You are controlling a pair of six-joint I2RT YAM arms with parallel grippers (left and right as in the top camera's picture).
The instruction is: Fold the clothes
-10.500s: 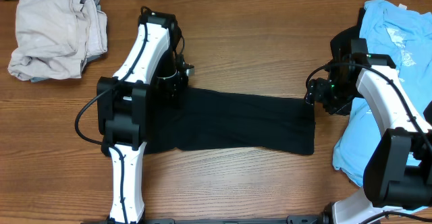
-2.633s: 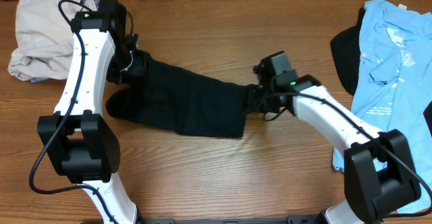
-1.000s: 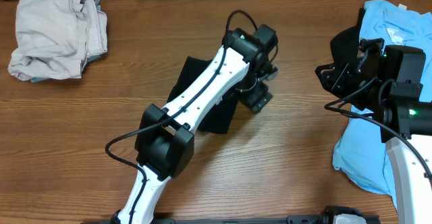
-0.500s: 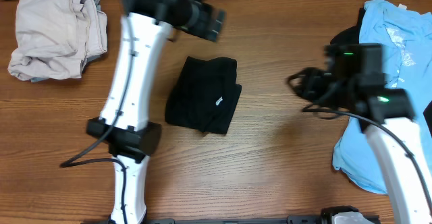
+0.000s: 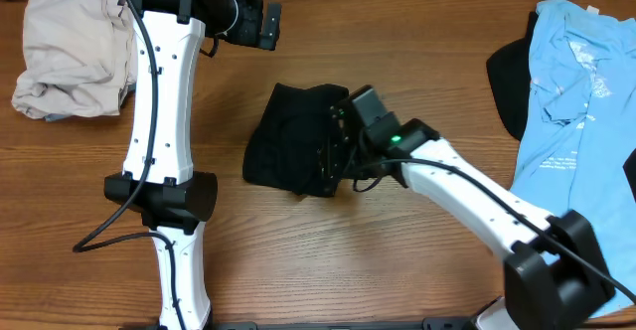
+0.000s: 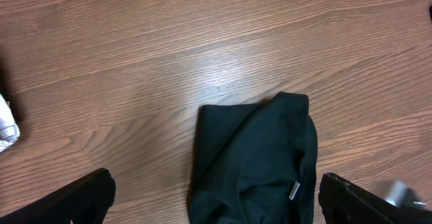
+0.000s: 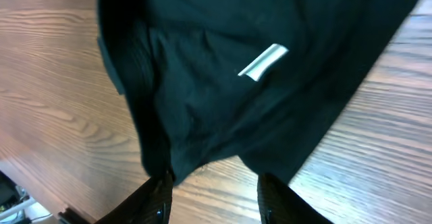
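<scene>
Garment lies right under your right gripper, fingers spread over its edge; left gripper, spread too, hovers farther off.

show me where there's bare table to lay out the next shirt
Bare table lies along the far edge between the folded black garment and the blue shirt. Another patch lies front-left, in front of the beige pile. The centre is crowded by the right arm.

White arms, black joints
</scene>
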